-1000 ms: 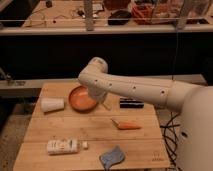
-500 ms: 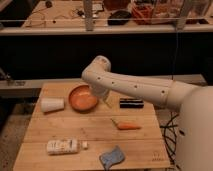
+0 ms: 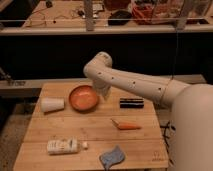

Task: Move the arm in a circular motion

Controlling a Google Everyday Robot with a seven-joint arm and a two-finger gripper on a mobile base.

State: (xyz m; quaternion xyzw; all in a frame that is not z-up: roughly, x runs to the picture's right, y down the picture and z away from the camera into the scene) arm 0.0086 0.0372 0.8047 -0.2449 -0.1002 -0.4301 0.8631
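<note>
The cream-white arm (image 3: 135,82) reaches from the lower right across the wooden table (image 3: 95,132) to a rounded joint (image 3: 100,64) above the table's back edge. From that joint a short segment hangs down. The gripper (image 3: 104,92) is at its lower end, just right of the orange bowl (image 3: 83,97) and well above the table.
A white cup (image 3: 52,104) lies on its side left of the bowl. A black oblong object (image 3: 131,103) lies right of the gripper. A carrot (image 3: 127,126), a white bottle (image 3: 62,146) and a blue cloth (image 3: 112,156) lie nearer the front. A cluttered shelf stands behind.
The arm's rounded joint and the hanging gripper have shifted a little to the right and slightly up. The table objects have not moved.
</note>
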